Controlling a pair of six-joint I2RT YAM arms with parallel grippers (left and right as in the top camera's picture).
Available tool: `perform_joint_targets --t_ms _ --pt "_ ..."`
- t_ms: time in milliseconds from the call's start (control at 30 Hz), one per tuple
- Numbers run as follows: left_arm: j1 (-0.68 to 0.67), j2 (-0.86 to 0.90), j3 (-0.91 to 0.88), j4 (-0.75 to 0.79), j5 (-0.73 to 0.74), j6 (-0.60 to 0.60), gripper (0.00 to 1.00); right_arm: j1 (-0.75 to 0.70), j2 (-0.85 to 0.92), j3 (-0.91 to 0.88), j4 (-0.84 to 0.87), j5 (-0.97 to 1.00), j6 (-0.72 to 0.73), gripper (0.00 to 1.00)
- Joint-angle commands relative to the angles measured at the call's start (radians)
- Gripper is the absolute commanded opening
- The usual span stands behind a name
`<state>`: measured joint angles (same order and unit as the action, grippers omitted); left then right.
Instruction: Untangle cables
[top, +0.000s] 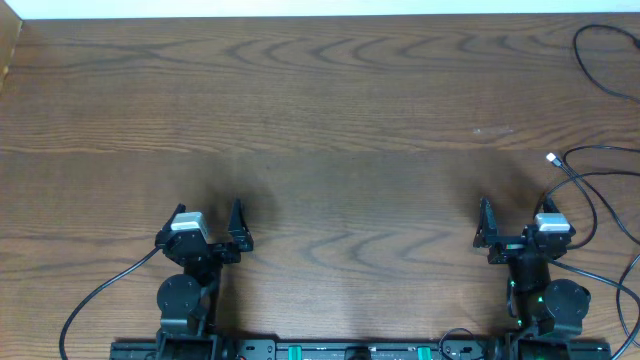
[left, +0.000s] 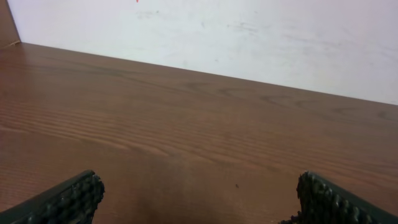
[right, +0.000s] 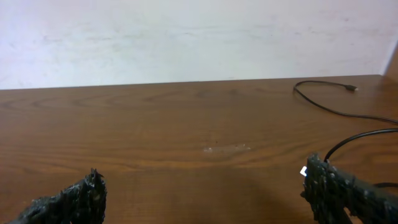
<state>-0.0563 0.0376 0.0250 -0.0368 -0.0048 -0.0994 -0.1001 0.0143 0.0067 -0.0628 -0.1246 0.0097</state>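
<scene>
The cables lie at the table's far right. One thin black cable (top: 598, 62) loops near the back right corner; in the right wrist view this cable (right: 323, 107) ends in a small plug. A second black cable (top: 600, 176) with a pale plug tip (top: 551, 158) curves just beyond my right gripper (top: 517, 212). Seen from the right wrist, that tip (right: 303, 170) sits close beside the right finger. The right gripper (right: 202, 190) is open with nothing in it. My left gripper (top: 208, 215) is open over bare wood, far from the cables. In the left wrist view the left gripper (left: 199, 196) has only table before it.
The brown wooden table (top: 320, 120) ends at a white wall (right: 186, 37) at the back. A thick black arm wire (top: 100, 295) trails from the left arm's wrist. More black cable runs off the right edge (top: 625, 225).
</scene>
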Motion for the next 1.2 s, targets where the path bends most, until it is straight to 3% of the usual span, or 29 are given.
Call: perform_joint_targets --t_ms 0,133,1167 --pt "-0.004 0.002 -0.021 -0.037 -0.003 0.016 1.00 0.010 -0.010 -0.001 -0.008 0.040 -0.007 0.99" --pt "-0.004 0.002 -0.021 -0.037 -0.003 0.016 1.00 0.020 -0.010 -0.001 -0.014 0.130 0.049 0.99" --pt "-0.004 0.002 -0.021 -0.037 -0.003 0.016 1.00 0.081 -0.010 -0.001 -0.013 0.126 0.037 0.99"
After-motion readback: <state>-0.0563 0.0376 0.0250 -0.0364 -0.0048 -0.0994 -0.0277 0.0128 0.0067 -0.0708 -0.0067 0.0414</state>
